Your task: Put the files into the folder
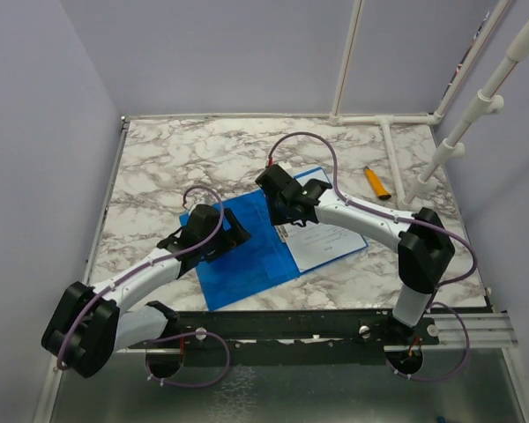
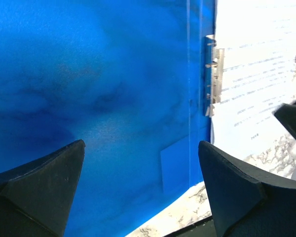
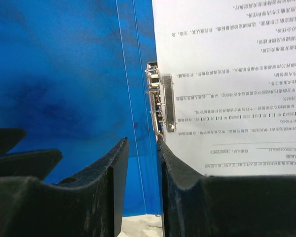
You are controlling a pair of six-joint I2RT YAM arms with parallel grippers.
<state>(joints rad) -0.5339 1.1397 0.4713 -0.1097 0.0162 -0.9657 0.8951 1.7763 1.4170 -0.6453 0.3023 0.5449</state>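
Note:
The blue folder [image 1: 242, 256] lies open on the marble table, its left cover spread flat. The files [image 1: 328, 242], white sheets with black text, lie on its right half beside the metal clip [image 3: 163, 98]. My left gripper [image 1: 234, 231] is open and empty, hovering low over the left cover [image 2: 89, 89], well back from its front edge. My right gripper [image 1: 286, 207] is over the spine, its jaws a narrow gap apart with nothing between them [image 3: 143, 148]. Its right fingertip sits at the near end of the clip. The files also show in the left wrist view [image 2: 256, 74].
An orange marker-like object [image 1: 376, 181] lies at the back right. White pipe frames [image 1: 392, 141] stand along the back and right edges. Grey walls close in the left and back. The table's front edge [image 2: 177, 217] runs well in front of the left gripper.

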